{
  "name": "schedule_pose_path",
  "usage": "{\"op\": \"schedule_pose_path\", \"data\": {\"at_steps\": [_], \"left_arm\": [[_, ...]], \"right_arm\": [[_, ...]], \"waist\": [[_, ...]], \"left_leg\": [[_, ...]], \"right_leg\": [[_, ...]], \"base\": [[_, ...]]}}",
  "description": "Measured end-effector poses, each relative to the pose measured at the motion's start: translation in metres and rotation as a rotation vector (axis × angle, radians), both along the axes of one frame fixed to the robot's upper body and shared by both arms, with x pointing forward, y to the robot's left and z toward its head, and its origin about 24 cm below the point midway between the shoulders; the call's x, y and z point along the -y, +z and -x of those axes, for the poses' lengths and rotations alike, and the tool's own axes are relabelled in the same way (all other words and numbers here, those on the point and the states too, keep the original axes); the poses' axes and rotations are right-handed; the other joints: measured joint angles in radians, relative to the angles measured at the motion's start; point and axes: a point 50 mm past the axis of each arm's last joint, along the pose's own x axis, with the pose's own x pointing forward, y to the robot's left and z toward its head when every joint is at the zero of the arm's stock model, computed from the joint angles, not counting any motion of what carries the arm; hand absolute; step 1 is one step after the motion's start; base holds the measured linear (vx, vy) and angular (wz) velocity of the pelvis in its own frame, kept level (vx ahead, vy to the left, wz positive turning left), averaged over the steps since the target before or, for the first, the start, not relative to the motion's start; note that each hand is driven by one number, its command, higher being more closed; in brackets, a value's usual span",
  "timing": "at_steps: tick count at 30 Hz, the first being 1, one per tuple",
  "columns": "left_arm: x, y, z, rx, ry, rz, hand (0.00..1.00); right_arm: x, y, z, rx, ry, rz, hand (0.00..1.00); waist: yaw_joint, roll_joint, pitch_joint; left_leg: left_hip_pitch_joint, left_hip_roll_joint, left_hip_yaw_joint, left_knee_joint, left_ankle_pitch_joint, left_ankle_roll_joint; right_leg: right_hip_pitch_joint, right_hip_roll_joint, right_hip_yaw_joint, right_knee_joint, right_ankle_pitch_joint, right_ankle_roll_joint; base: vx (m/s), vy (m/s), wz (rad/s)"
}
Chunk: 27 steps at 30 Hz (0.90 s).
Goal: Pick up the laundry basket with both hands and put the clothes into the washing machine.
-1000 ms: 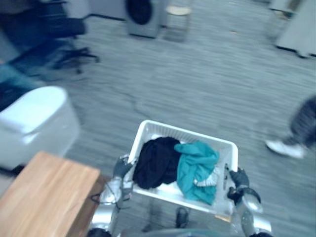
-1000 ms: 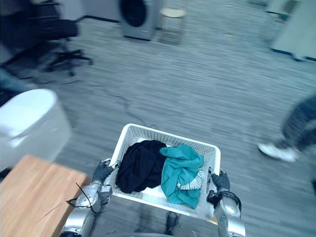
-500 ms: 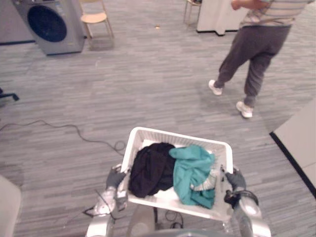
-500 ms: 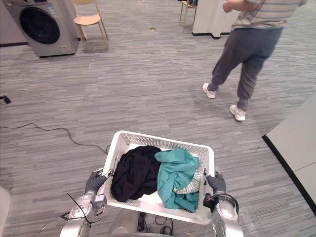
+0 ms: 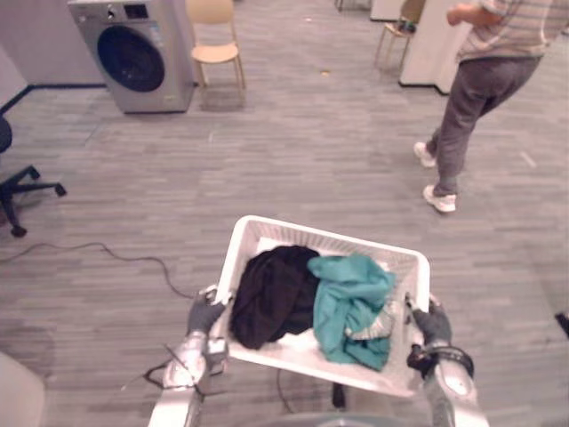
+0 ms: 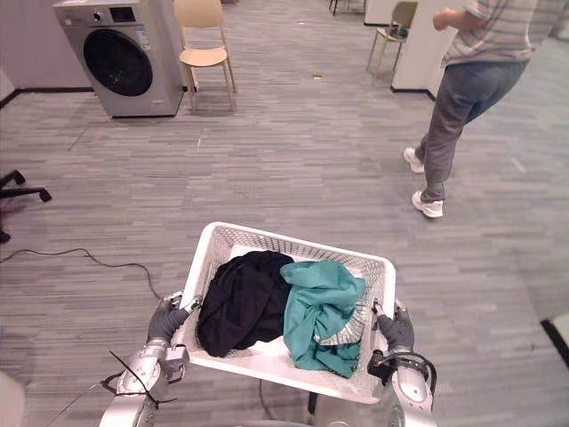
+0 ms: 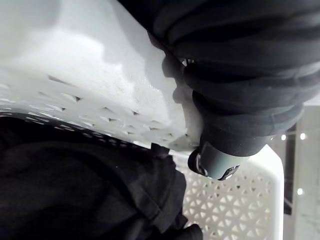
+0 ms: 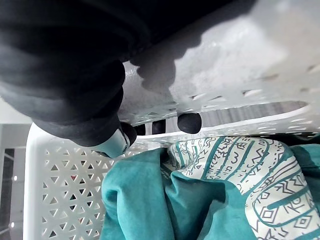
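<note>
A white perforated laundry basket (image 6: 233, 238) hangs in the air in front of me, carried between both hands. In it lie a black garment (image 6: 236, 301), a teal garment (image 6: 318, 307) and a patterned white cloth (image 8: 250, 175). My left hand (image 6: 165, 319) is curled round the basket's left rim (image 7: 115, 95). My right hand (image 6: 396, 329) is curled round the right rim (image 8: 220, 75), dark fingertips (image 8: 189, 122) hooked through the handle slot. A grey washing machine (image 6: 120, 55) with a dark round door stands far off at the back left.
A wooden chair (image 6: 204, 40) stands right of the washing machine. A person (image 6: 467, 98) in grey trousers walks at the back right, near a white cabinet (image 6: 418, 40) and another chair (image 6: 391, 27). An office chair base (image 5: 22, 191) is at the left. Grey carpet stretches between.
The camera has swung, so the washing machine and chair sit further right in view and the office chair base has appeared. The person has stepped on. Both hands keep hold of the basket.
</note>
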Motion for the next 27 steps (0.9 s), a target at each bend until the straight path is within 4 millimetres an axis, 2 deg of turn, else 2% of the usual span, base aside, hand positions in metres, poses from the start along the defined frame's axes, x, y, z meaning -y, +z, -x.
{"op": "schedule_pose_path", "data": {"at_steps": [1,2,3,4,5,6,7,8,9,10,11,12,13,14,15,16,17,18,19,20,21,22,23,24,25,26,27], "left_arm": [[0.000,0.000,0.000,0.001,0.000,-0.002,1.00],[-0.002,0.000,0.000,0.002,0.002,-0.009,1.00],[-0.002,0.000,0.000,0.001,0.008,-0.005,1.00],[0.004,-0.006,0.002,-0.019,0.024,0.024,1.00],[0.005,-0.008,0.004,-0.030,0.036,0.035,1.00],[0.004,-0.011,0.005,-0.040,0.056,0.047,1.00],[0.001,-0.013,0.008,-0.051,0.081,0.054,1.00],[-0.004,-0.016,0.014,-0.066,0.106,0.054,1.00],[-0.005,-0.015,0.014,-0.062,0.104,0.052,1.00],[-0.009,-0.018,0.020,-0.080,0.109,0.041,1.00],[-0.012,-0.022,0.027,-0.102,0.121,0.038,1.00],[-0.012,-0.022,0.028,-0.104,0.125,0.040,1.00],[-0.012,-0.021,0.028,-0.097,0.126,0.042,1.00],[-0.011,-0.020,0.027,-0.083,0.126,0.046,1.00],[-0.009,-0.020,0.027,-0.079,0.126,0.051,1.00],[-0.010,-0.024,0.029,-0.092,0.134,0.050,1.00],[-0.012,-0.024,0.025,-0.100,0.144,0.036,1.00],[-0.014,-0.022,0.024,-0.094,0.149,0.027,1.00],[-0.014,-0.022,0.028,-0.096,0.159,0.034,1.00],[-0.013,-0.020,0.030,-0.089,0.157,0.032,1.00],[-0.014,-0.016,0.029,-0.078,0.136,0.016,1.00],[-0.015,-0.014,0.031,-0.074,0.132,0.004,1.00],[-0.020,-0.011,0.032,-0.071,0.141,-0.022,1.00],[-0.020,-0.012,0.033,-0.080,0.137,-0.024,1.00],[-0.018,-0.013,0.033,-0.085,0.131,-0.022,1.00],[-0.016,-0.012,0.032,-0.081,0.121,-0.017,1.00],[-0.015,-0.007,0.029,-0.058,0.118,-0.016,1.00]], "right_arm": [[0.000,0.000,0.000,0.002,-0.005,0.000,1.00],[-0.002,0.001,-0.001,0.004,-0.007,0.001,1.00],[-0.001,0.001,-0.002,0.007,-0.005,0.005,1.00],[0.003,-0.001,-0.003,-0.008,0.001,0.025,1.00],[0.005,-0.001,-0.004,-0.014,0.012,0.040,1.00],[0.005,0.002,-0.006,-0.007,0.043,0.062,1.00],[0.001,0.004,-0.012,0.001,0.067,0.063,1.00],[-0.005,0.002,-0.014,-0.002,0.084,0.054,1.00],[-0.006,0.000,-0.013,-0.011,0.081,0.047,1.00],[-0.009,-0.007,-0.012,-0.037,0.076,0.030,1.00],[-0.010,-0.010,-0.012,-0.055,0.087,0.031,1.00],[-0.010,-0.010,-0.012,-0.055,0.091,0.034,1.00],[-0.010,-0.009,-0.015,-0.049,0.093,0.037,1.00],[-0.009,-0.008,-0.020,-0.044,0.098,0.043,1.00],[-0.007,-0.008,-0.021,-0.041,0.100,0.052,1.00],[-0.008,-0.015,-0.024,-0.061,0.095,0.042,1.00],[-0.010,-0.020,-0.028,-0.078,0.093,0.034,1.00],[-0.012,-0.016,-0.032,-0.061,0.107,0.042,1.00],[-0.013,-0.015,-0.034,-0.057,0.116,0.049,1.00],[-0.015,-0.017,-0.032,-0.064,0.118,0.046,1.00],[-0.015,-0.020,-0.025,-0.069,0.108,0.035,1.00],[-0.016,-0.021,-0.023,-0.066,0.111,0.033,1.00],[-0.022,-0.022,-0.023,-0.064,0.109,0.008,1.00],[-0.022,-0.023,-0.020,-0.072,0.106,0.006,1.00],[-0.022,-0.024,-0.019,-0.075,0.103,0.004,1.00],[-0.019,-0.021,-0.018,-0.067,0.102,0.017,1.00],[-0.018,-0.015,-0.019,-0.038,0.099,0.022,1.00]], "waist": [[0.002,-0.007,-0.012],[-0.003,-0.022,-0.033],[-0.015,-0.023,-0.032],[-0.039,0.014,-0.029],[-0.036,0.039,-0.030],[-0.031,0.089,-0.024],[-0.004,0.107,-0.015],[0.039,0.123,0.002],[0.042,0.129,0.017],[0.052,0.108,0.035],[0.076,0.080,0.038],[0.095,0.075,0.040],[0.107,0.064,0.040],[0.107,0.053,0.032],[0.114,0.059,0.023],[0.108,0.025,0.013],[0.088,0.002,-0.003],[0.097,-0.011,-0.001],[0.106,-0.019,0.000],[0.115,-0.020,0.007],[0.110,-0.031,0.009],[0.115,-0.020,0.011],[0.104,-0.074,0.010],[0.084,-0.061,0.019],[0.071,-0.052,0.024],[0.067,-0.020,0.030],[0.058,-0.005,0.037]], "left_leg": [[0.014,0.009,-0.004,-0.011,-0.009,-0.016],[0.044,0.008,-0.025,-0.007,-0.020,-0.037],[0.063,0.010,-0.045,0.009,-0.029,-0.051],[0.058,0.042,-0.068,0.171,-0.056,-0.099],[0.016,0.056,-0.052,0.302,-0.048,-0.111],[-0.120,0.078,0.016,0.616,0.075,-0.209],[-0.215,0.103,0.100,0.787,0.336,-0.223],[-0.330,0.155,0.168,0.998,0.435,-0.202],[-0.392,0.189,0.177,1.101,0.400,-0.168],[-0.496,0.241,0.192,1.193,0.308,-0.127],[-0.591,0.284,0.203,1.169,0.225,-0.125],[-0.632,0.303,0.201,1.140,0.191,-0.134],[-0.727,0.340,0.203,0.988,0.129,-0.163],[-0.749,0.357,0.207,0.697,0.133,-0.190],[-0.727,0.359,0.204,0.477,0.162,-0.233],[-0.695,0.321,0.247,0.400,0.230,-0.159],[-0.694,0.294,0.262,0.429,0.188,-0.132],[-0.670,0.279,0.291,0.483,0.123,-0.087],[-0.638,0.271,0.315,0.531,0.080,-0.066],[-0.643,0.274,0.318,0.685,0.083,-0.056],[-0.611,0.248,0.303,0.645,0.047,-0.078],[-0.539,0.231,0.304,0.548,-0.021,-0.069],[-0.426,0.160,0.311,0.488,-0.062,-0.052],[-0.346,0.142,0.302,0.435,-0.070,-0.042],[-0.290,0.139,0.299,0.390,-0.070,-0.042],[-0.180,0.141,0.294,0.291,-0.067,-0.047],[-0.099,0.142,0.285,0.215,-0.058,-0.063]], "right_leg": [[-0.002,0.023,-0.002,-0.117,0.040,-0.006],[-0.011,0.043,-0.007,-0.278,0.113,-0.018],[-0.009,0.046,-0.018,-0.280,0.156,-0.055],[0.024,0.069,-0.055,-0.217,0.189,-0.145],[0.044,0.081,-0.086,-0.202,0.174,-0.168],[0.093,0.101,-0.108,-0.207,0.100,-0.218],[0.136,0.141,-0.037,-0.227,0.043,-0.204],[0.222,0.169,0.031,-0.285,0.024,-0.184],[0.281,0.177,0.048,-0.318,0.013,-0.178],[0.384,0.170,0.105,-0.377,-0.015,-0.149],[0.470,0.136,0.165,-0.435,-0.037,-0.117],[0.505,0.119,0.184,-0.457,-0.048,-0.101],[0.569,0.072,0.223,-0.506,-0.080,-0.056],[0.607,0.018,0.243,-0.517,-0.128,-0.011],[0.627,0.003,0.257,-0.518,-0.155,0.017],[0.681,-0.057,0.325,-0.522,-0.189,0.043],[0.679,-0.056,0.362,-0.493,-0.162,0.060],[0.664,-0.051,0.356,-0.414,-0.046,0.062],[0.652,-0.074,0.333,-0.322,-0.017,0.072],[0.623,-0.086,0.338,-0.152,0.081,0.128],[0.558,-0.099,0.336,0.050,0.187,0.213],[0.492,-0.105,0.328,0.213,0.230,0.229],[0.343,-0.145,0.317,0.538,0.230,0.205],[0.284,-0.140,0.265,0.617,0.203,0.161],[0.251,-0.136,0.224,0.626,0.174,0.126],[0.182,-0.118,0.135,0.574,0.095,0.083],[0.124,-0.122,0.027,0.446,0.040,0.051]], "base": [[0.63,0.017,0.59],[0.54,-0.009,0.54],[0.91,-0.044,0.81],[0.65,-0.041,0.50],[0.97,-0.001,0.16],[0.63,0.056,-0.66],[0.94,0.117,-1.34],[0.62,0.141,-1.30],[0.79,0.202,-1.11],[0.80,0.239,-0.86],[0.82,0.257,-0.96],[0.83,0.332,-1.04],[0.98,0.501,-0.84],[0.98,0.524,-0.83],[1.02,0.579,-0.54],[0.73,0.392,-0.18],[0.90,0.424,-0.13],[0.87,0.331,-0.26],[1.01,0.402,-0.40],[0.85,0.430,-0.24],[0.55,0.332,-0.11],[0.47,0.270,-0.12],[0.57,0.152,0.01],[0.66,0.166,0.14],[0.69,0.157,0.19],[0.68,0.204,0.08],[0.69,0.193,0.10]]}}
